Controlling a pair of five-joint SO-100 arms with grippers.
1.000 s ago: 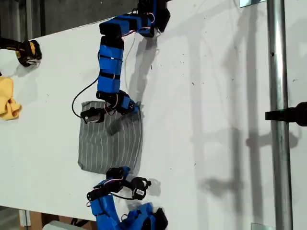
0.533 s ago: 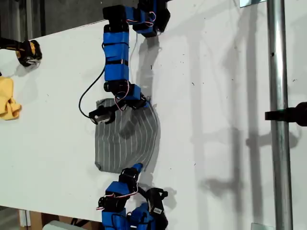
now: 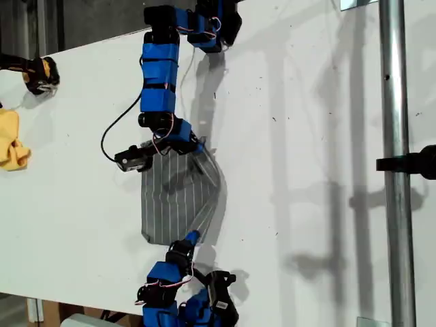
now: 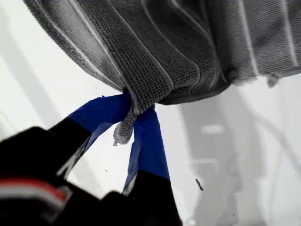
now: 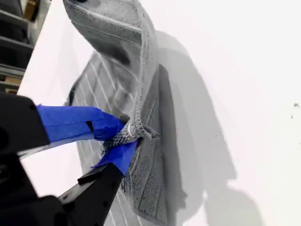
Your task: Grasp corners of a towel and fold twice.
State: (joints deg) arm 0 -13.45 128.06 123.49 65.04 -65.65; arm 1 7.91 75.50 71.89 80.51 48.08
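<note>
Grey towel (image 3: 178, 201) between both pincers.

Beside the towel (image 3: 178, 197), the yellow cloth (image 3: 12, 139) is cut off by the exterior view's left edge.

The towel (image 4: 155, 52) is looking like soft, fuzzy grey cloth with thin pale stripes, rough and matt up close; the table (image 3: 306, 102) is looking smooth, white and matt; the gripper tips are wearing smooth blue tape; the pole (image 3: 395, 136) is shining like bare metal; the yellow cloth (image 3: 12, 143) is looking soft.
</note>
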